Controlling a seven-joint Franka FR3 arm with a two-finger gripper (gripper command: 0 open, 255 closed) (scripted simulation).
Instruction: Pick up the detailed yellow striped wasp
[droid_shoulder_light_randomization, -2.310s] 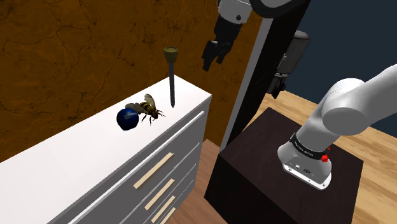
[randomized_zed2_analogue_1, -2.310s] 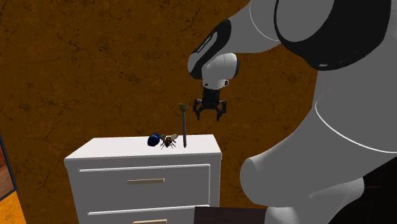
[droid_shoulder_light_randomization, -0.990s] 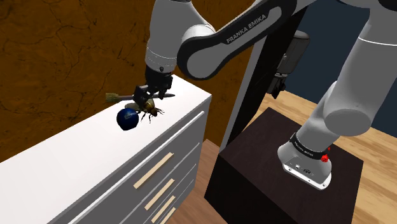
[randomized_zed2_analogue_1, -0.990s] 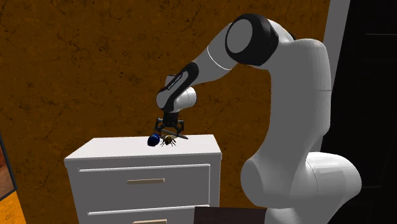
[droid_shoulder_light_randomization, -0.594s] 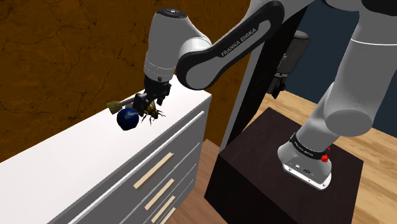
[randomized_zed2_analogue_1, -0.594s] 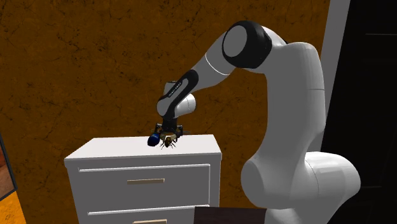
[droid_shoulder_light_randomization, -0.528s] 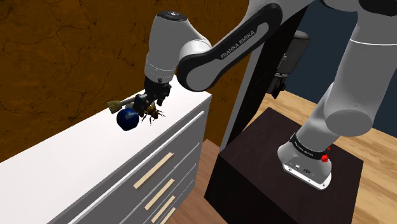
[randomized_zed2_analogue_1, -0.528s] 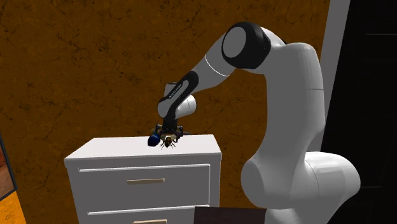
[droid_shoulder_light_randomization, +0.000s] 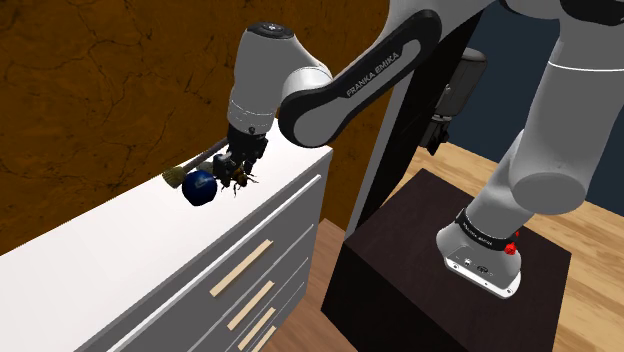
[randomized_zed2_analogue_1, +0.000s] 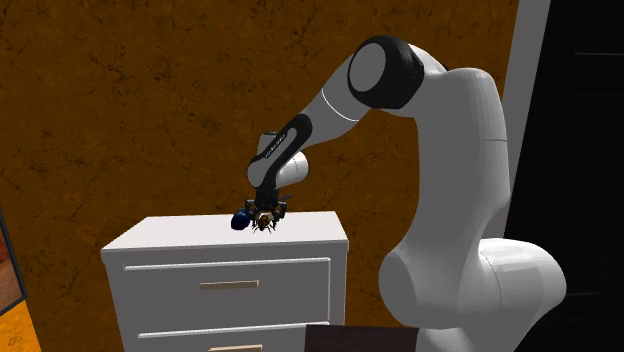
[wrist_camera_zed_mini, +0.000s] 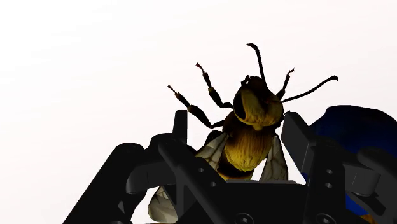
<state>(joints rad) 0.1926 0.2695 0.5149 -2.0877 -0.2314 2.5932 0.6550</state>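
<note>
One yellow-and-black striped wasp figure (wrist_camera_zed_mini: 249, 130) with thin legs and pale wings is seen lying on the white top of a chest of drawers (droid_shoulder_light_randomization: 110, 250), just beside a dark blue round object (droid_shoulder_light_randomization: 200, 186). It is straddled by the black two-finger gripper (wrist_camera_zed_mini: 236, 124), whose fingers are parted and closed on nothing. The wasp is judged light and stiff, its legs and antennae fragile; the thick body should be pinched across its sides.

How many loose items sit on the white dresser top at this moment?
3. A wasp between the claw's fingers, a blue ball right beside it, and a dark tool slanting behind the ball. The claw may hide more.
</note>
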